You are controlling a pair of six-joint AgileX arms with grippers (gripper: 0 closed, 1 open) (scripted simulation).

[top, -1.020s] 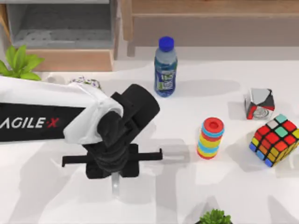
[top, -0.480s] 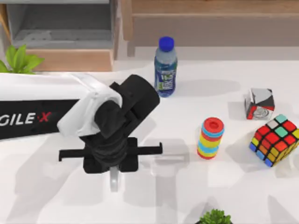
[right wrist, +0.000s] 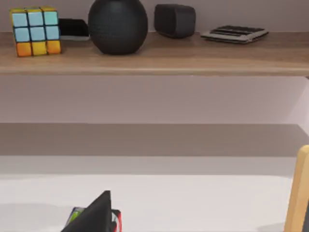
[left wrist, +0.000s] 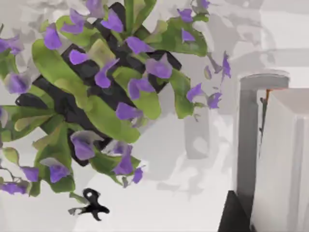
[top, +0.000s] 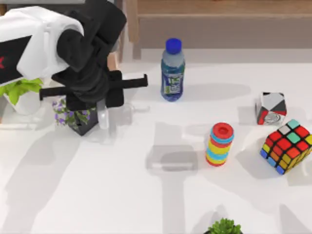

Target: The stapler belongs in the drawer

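My left gripper [top: 101, 108] is at the back left of the table, shut on the stapler [top: 103, 120], a slim whitish bar that hangs below the fingers. In the left wrist view the stapler [left wrist: 284, 159] is a pale block with a grey edge, lifted above the table beside purple flowers. The drawer is right behind the arm. Most of it is hidden, and a sliver of its light-brown front panel [top: 113, 59] shows past the wrist. The right wrist view faces a wall shelf.
A purple-flowered pot [top: 73, 118] stands directly under the gripper, with a green plant [top: 19, 90] to its left. A water bottle [top: 173, 68] stands at the back centre. A ring stack [top: 219, 144], a colour cube [top: 286, 146] and a small patterned cube [top: 270, 108] are on the right.
My left arm has carried the stapler from the front-middle of the table up to the back left, over the purple pot near the drawer.
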